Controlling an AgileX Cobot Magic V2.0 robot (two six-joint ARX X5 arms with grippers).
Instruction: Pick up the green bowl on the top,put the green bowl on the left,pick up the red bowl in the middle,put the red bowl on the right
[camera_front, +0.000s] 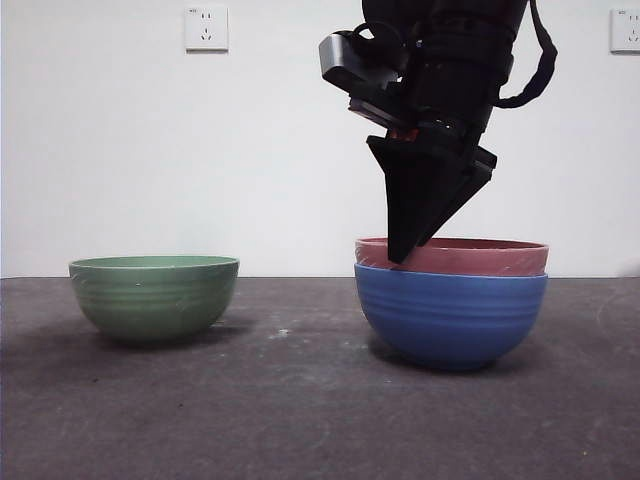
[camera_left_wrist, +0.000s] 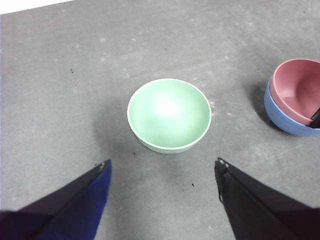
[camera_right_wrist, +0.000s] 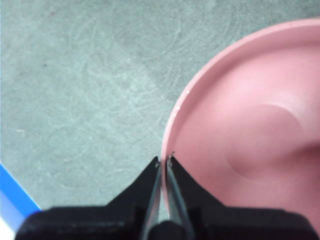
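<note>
The green bowl (camera_front: 155, 295) stands upright on the table at the left. The left wrist view looks down into the green bowl (camera_left_wrist: 169, 115), with my left gripper (camera_left_wrist: 162, 162) open well above it and holding nothing. The red bowl (camera_front: 470, 257) sits nested in a blue bowl (camera_front: 450, 315) at the right. My right gripper (camera_front: 402, 255) comes down from above onto the red bowl's left rim. In the right wrist view the right gripper (camera_right_wrist: 164, 158) has its jaws pinched on the thin rim of the red bowl (camera_right_wrist: 250, 140), one jaw inside and one outside.
The dark table (camera_front: 300, 400) runs to a white wall with sockets (camera_front: 206, 28). From the left wrist, the red bowl (camera_left_wrist: 300, 87) and the blue bowl (camera_left_wrist: 280, 117) show at the side. Bare table lies between the two bowl spots.
</note>
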